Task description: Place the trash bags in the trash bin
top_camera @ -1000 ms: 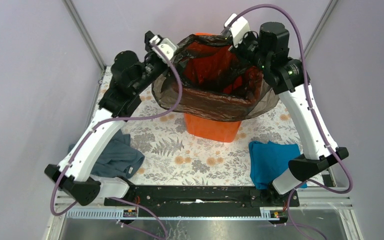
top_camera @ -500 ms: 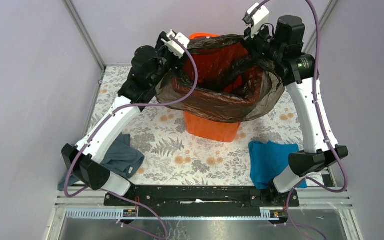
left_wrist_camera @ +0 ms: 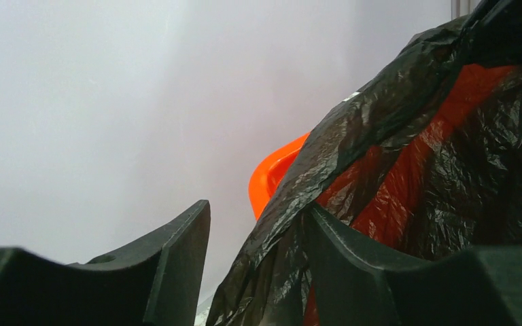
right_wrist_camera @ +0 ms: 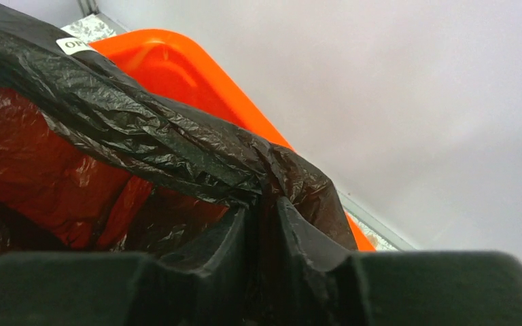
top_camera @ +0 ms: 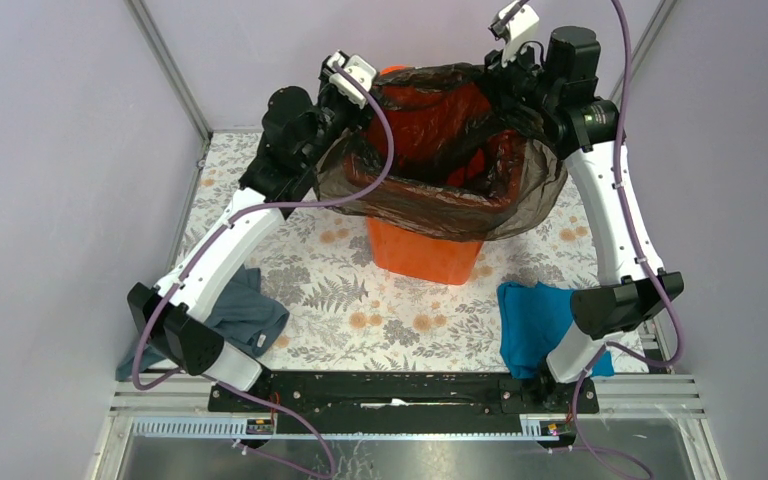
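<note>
The orange trash bin stands at the back middle of the table. The black trash bag is spread over its mouth and hangs down outside its rim. My left gripper is at the bin's back left corner. In the left wrist view its jaws stand apart, with the bag draped against the right finger in front of the bin's rim. My right gripper is at the back right corner. In the right wrist view it is slightly open around a fold of the bag above the rim.
A grey-blue cloth lies at the near left by the left arm. A teal cloth lies at the near right by the right arm's base. The floral table cover sits between metal frame posts and grey walls.
Both grippers have moved toward the back wall, the left also to the right. The bag's mouth has been drawn farther back over the bin's rim.
</note>
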Motion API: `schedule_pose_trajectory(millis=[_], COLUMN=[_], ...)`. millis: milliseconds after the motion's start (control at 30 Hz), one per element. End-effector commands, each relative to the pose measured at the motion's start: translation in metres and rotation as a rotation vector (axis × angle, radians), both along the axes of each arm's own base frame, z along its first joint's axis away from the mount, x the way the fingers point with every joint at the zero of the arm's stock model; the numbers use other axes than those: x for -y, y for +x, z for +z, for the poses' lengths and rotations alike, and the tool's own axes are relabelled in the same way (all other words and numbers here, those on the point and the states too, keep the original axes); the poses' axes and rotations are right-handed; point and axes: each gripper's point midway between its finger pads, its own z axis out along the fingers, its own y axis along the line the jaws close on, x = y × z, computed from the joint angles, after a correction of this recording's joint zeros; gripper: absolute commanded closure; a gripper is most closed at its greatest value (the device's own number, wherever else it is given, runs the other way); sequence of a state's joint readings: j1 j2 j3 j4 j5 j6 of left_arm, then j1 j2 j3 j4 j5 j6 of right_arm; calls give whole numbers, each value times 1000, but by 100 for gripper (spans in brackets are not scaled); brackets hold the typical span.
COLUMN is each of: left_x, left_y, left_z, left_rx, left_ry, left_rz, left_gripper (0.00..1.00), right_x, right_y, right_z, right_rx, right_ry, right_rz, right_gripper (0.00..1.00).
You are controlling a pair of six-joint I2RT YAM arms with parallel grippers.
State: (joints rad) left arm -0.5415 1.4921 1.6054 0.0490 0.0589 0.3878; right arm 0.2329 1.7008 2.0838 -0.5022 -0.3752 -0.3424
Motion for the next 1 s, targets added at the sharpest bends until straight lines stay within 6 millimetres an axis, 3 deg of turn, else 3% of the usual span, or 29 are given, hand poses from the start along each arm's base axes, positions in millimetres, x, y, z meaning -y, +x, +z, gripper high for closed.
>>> schedule_pose_trajectory(millis=[0, 200, 467, 567, 733, 867, 967], left_x=[3, 1, 3, 3, 2, 1, -1], left_y=[0, 4, 8, 8, 8, 9, 9], left_z=[33, 39, 35, 35, 36, 36, 34], left_rx=[70, 26, -32, -41, -46, -48, -53], left_ry=[-77, -152, -198, -197, -203, -195, -190], left_rz=[-27, -14, -12, -6, -4, 1, 10], left_gripper=[45, 47, 51, 52, 53, 51, 43], right_x=[13, 30, 21, 35, 57, 58, 53], right_y=[-4, -26, -62, -65, -61, -55, -53], right_z=[41, 46, 18, 16, 20, 27, 39], right_rx=[105, 155, 278, 319, 363, 398, 424], right_ry=[57, 58, -235, -293, -348, -349, -307], right_rz=[-82, -208, -329, -425, -570, -601, -584], right_gripper=[66, 36, 6, 5, 14, 43, 67])
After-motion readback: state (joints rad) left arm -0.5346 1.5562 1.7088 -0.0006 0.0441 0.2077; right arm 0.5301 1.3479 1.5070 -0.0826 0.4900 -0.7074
